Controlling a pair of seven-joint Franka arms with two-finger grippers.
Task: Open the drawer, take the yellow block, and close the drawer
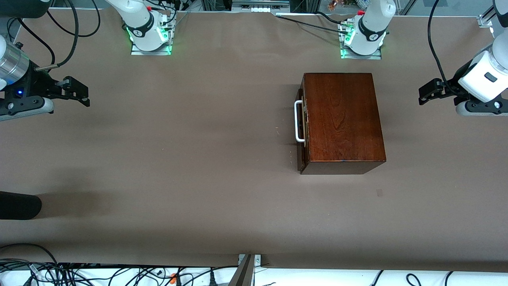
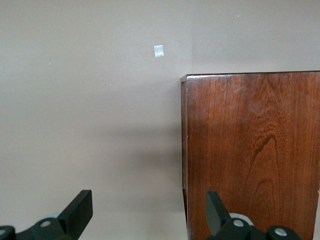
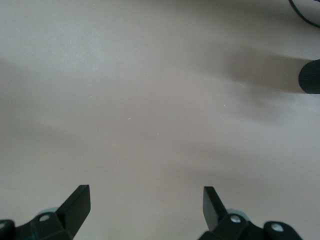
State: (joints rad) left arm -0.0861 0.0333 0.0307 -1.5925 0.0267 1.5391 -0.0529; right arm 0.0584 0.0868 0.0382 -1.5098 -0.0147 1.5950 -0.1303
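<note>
The dark reddish-brown wooden box (image 1: 341,119) stands on the table toward the left arm's end. Its drawer (image 1: 301,123) is shut, the white U-shaped handle (image 1: 298,121) facing the right arm's end. The box also shows in the left wrist view (image 2: 250,155). The yellow block is hidden. My left gripper (image 1: 425,94) is open and empty, held above the table at the left arm's end, apart from the box. My right gripper (image 1: 79,93) is open and empty, held above the table at the right arm's end.
A black rounded object (image 1: 18,205) lies at the table edge at the right arm's end, also in the right wrist view (image 3: 310,76). A small pale square mark (image 1: 379,192) is on the table nearer the front camera than the box.
</note>
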